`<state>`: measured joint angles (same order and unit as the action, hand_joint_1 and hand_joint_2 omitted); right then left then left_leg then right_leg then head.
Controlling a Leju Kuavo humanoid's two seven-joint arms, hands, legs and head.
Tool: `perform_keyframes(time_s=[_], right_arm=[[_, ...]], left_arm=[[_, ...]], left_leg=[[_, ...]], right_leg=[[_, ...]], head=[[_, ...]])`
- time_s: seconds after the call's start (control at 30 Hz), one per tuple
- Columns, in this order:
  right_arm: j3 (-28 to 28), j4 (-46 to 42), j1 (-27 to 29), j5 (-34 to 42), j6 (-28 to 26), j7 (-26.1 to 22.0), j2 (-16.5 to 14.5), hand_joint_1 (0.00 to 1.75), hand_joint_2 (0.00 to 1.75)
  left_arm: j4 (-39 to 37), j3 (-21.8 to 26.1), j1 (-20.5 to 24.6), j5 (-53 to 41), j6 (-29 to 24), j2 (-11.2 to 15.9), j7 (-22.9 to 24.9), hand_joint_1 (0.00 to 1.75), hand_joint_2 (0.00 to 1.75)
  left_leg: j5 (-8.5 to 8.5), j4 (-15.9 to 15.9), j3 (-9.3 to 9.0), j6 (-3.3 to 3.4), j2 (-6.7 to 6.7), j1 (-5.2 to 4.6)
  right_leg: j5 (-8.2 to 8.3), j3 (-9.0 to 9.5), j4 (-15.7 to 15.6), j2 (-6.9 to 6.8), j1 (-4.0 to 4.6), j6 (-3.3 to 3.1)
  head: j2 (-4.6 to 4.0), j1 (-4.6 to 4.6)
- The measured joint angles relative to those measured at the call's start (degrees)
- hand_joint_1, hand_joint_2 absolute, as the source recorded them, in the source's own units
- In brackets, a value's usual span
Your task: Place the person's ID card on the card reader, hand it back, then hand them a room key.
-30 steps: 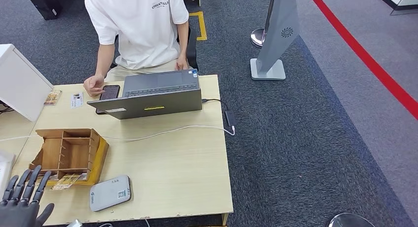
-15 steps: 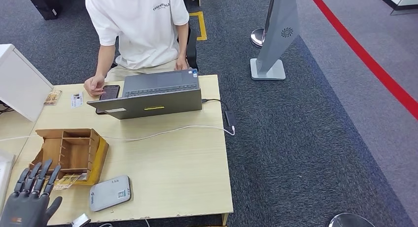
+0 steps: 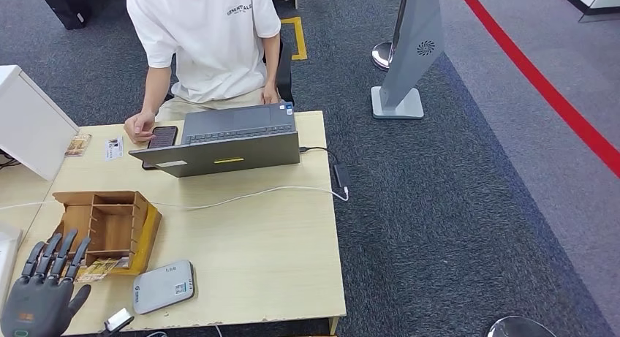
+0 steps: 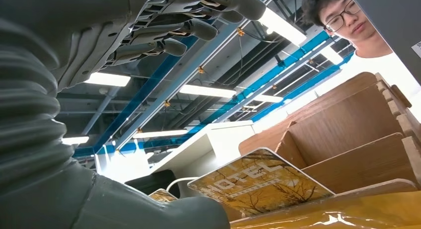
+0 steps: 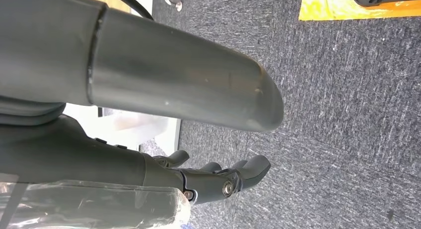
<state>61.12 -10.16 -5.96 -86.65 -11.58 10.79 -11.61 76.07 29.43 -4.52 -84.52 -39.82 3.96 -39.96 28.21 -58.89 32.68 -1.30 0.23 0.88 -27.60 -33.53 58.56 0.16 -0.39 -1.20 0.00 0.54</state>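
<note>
Room key cards (image 3: 102, 266) printed with a gold hotel design leaned at the near foot of the wooden organiser (image 3: 106, 226), their long edges running along the counter's near edge, short ends toward my left hand and toward the card reader. My left hand (image 3: 40, 297) hovered over the near left corner of the counter (image 3: 248, 256), fingers (image 3: 55, 251) spread and pointing away from me at the organiser, thumb out to the side, holding nothing. From my left wrist I saw one key card (image 4: 260, 182) close up, tilted, resting against the organiser's base, with the organiser's wooden dividers (image 4: 347, 129) rising behind it. The grey card reader (image 3: 163, 286) sat just beside the organiser, nearer the counter's front edge, its long side slanting slightly. A small ID card (image 3: 113, 148) lay at the far left of the counter, near the person's hand (image 3: 139, 125), its long axis pointing away from me. The person (image 3: 208, 41) sat behind an open laptop (image 3: 227, 141). My right hand (image 5: 218, 177) hung over the carpet (image 5: 347, 114), fingers lightly curled, empty
</note>
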Motion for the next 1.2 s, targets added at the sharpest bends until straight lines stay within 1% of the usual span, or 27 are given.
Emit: perform_keyframes(time_s=[0.4,1.07,1.2], right_arm=[[-0.1,0.0,0.0,-0.4,0.0,-0.1,0.0,0.00,0.00],[-0.1,0.0,0.0,-0.3,0.0,-0.1,0.0,0.00,0.00],[-0.2,0.0,0.0,-0.1,0.0,-0.1,0.0,0.00,0.00]], left_arm=[[-2.4,1.1,1.6,-0.7,0.0,0.0,0.0,0.00,1.75],[-4.7,1.1,2.1,-1.2,0.0,0.0,0.3,0.00,1.75],[-5.4,1.1,2.2,-1.7,0.0,-0.1,1.1,0.00,1.75]], left_leg=[[0.00,0.0,0.00,0.00,0.00,0.00],[0.00,0.0,-0.01,0.00,0.00,0.00],[0.00,0.0,-0.01,0.00,0.01,0.00]], right_leg=[[0.00,0.00,0.0,0.00,0.00,0.00],[0.00,0.00,0.0,0.00,0.00,0.00],[0.00,0.00,0.0,0.01,0.00,0.00]], head=[[0.00,-0.01],[0.00,0.00],[0.00,-0.01]])
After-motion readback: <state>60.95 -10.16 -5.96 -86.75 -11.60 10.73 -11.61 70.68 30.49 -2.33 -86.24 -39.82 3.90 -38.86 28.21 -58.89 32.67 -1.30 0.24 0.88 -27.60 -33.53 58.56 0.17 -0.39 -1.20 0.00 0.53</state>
